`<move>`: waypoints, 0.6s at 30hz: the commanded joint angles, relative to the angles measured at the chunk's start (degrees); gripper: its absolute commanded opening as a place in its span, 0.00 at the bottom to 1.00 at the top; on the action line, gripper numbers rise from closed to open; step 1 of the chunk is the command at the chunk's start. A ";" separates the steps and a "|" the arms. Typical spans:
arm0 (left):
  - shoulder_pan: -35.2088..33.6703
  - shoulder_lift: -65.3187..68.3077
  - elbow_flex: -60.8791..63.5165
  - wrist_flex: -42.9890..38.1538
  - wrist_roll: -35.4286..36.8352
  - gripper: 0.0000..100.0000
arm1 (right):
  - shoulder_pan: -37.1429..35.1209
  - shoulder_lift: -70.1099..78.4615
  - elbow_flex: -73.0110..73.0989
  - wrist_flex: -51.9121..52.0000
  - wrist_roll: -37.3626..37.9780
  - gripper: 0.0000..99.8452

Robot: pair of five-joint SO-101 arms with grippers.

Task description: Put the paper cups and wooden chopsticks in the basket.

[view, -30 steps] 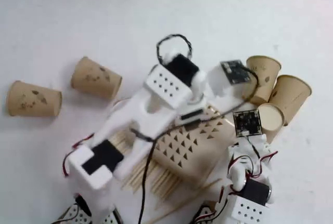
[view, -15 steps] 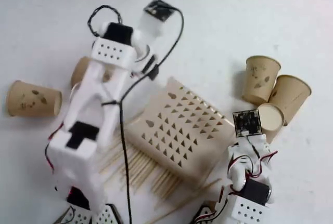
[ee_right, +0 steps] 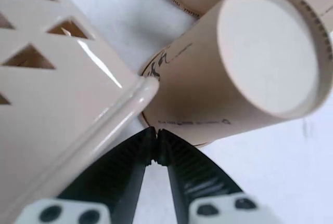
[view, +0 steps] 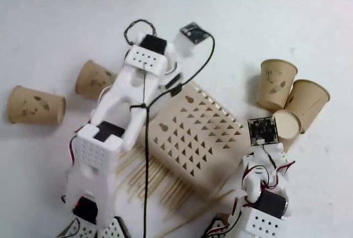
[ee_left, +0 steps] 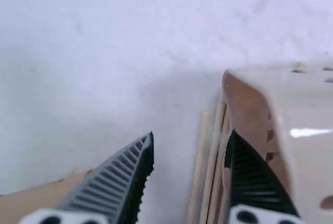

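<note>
- The basket lies tipped on the table with a perforated face turned upward. Its opening is presented to the left arm, but loading is judged blocked until it is righted.
- No cup or chopstick is seen inside the basket, and its interior is partly hidden.
- The wooden chopsticks are fanned out on the table and run under the basket's near edge, judged pinned there.
- The left gripper is held released, its jaws spread over chopstick ends just beside a basket corner. This is judged a line-up for a pick.
- The right gripper is clenched on nothing. Its tips are parked by the basket rim and the nearest paper cup.
- That cup is clustered with two more cups to one side of the basket.
- Two toppled cups lie well apart on the other side.
</note>
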 commanded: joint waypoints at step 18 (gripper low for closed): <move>25.54 -0.84 -25.23 15.47 3.08 0.26 | 2.24 -0.48 -0.53 0.13 0.44 0.02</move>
